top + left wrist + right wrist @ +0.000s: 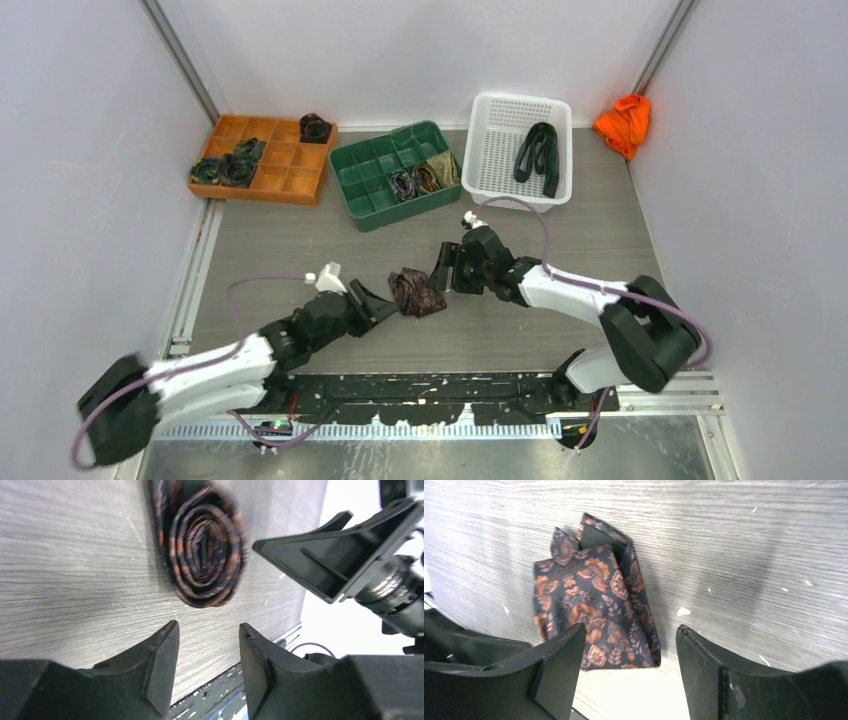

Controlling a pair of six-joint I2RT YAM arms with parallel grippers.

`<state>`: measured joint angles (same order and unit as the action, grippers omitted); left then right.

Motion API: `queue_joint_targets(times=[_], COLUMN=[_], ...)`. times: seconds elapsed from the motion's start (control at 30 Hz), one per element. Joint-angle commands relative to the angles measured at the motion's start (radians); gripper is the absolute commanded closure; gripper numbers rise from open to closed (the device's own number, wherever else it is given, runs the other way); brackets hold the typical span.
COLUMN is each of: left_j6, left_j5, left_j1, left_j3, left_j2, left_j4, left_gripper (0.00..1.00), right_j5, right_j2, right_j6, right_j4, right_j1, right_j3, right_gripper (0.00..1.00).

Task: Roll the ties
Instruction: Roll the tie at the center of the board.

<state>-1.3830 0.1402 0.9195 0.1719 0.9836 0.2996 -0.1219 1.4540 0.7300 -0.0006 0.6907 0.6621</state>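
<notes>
A rolled tie [205, 545] of patterned woven cloth lies on a matt, grey wood-grain bench [70, 565]; the left hand [209, 632] and right hand [630, 630] are matt black plastic.

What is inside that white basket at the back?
One dark tie lies loosely folded, not rolled, on the mesh floor of the white basket. Anything under the tie is hidden.
</notes>
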Motion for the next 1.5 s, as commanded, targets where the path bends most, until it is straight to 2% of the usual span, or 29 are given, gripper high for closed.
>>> queue_joint_targets(times=[0.0, 0.07, 0.1, 0.17, 0.2, 0.27, 0.43, 0.5, 0.73, 1.07, 1.23, 1.47], left_j6=[0.064, 0.034, 0.023, 0.003, -0.001, 0.002, 0.097, 0.115, 0.168, 0.251, 0.267, 0.234], left_j5=[0.271, 0.32, 0.325, 0.304, 0.285, 0.26, 0.222, 0.213, 0.248, 0.143, 0.109, 0.044], left_j1=[0.006, 0.0, -0.003, -0.005, -0.005, -0.005, -0.005, -0.005, -0.018, -0.031, -0.033, -0.028], left_j3=[0.12, 0.128, 0.119, 0.084, 0.063, 0.045, 0.179, 0.218, 0.266, 0.317, 0.354, 0.312], left_j2=[-0.399, -0.529, -0.567, -0.569, -0.55, -0.461, -0.116, -0.024, 0.096, 0.323, 0.419, 0.473], left_j4=[-0.794, -0.957, -0.994, -0.979, -0.935, -0.834, -0.658, -0.594, -0.52, -0.25, -0.211, -0.124], left_gripper=[0.63, 0.83, 0.9, 0.98, 1.0, 1.0, 1.0, 1.0, 1.0, 1.0, 1.0, 1.0], right_j5=[0.112, 0.165, 0.194, 0.263, 0.285, 0.327, 0.286, 0.252, 0.191, 0.08, 0.069, 0.05], right_j2=[-0.164, -0.199, -0.206, -0.199, -0.191, -0.176, -0.094, -0.061, 0.036, 0.107, 0.142, 0.152], right_j6=[-0.039, -0.04, -0.041, -0.053, -0.066, -0.071, -0.078, -0.07, -0.062, -0.053, -0.048, -0.033], right_j4=[-0.116, -0.179, -0.211, -0.295, -0.323, -0.359, -0.361, -0.33, -0.246, -0.2, -0.208, -0.206], right_j1=[-0.007, -0.01, -0.01, -0.009, -0.009, -0.01, -0.01, -0.01, -0.01, 0.034, 0.089, 0.143], right_j3=[0.043, 0.061, 0.072, 0.102, 0.114, 0.121, 0.114, 0.099, 0.068, 0.105, 0.15, 0.218], right_gripper=[0.27, 0.29, 0.31, 0.41, 0.49, 0.62, 0.72, 0.73, 0.77, 0.86, 0.87, 0.88])
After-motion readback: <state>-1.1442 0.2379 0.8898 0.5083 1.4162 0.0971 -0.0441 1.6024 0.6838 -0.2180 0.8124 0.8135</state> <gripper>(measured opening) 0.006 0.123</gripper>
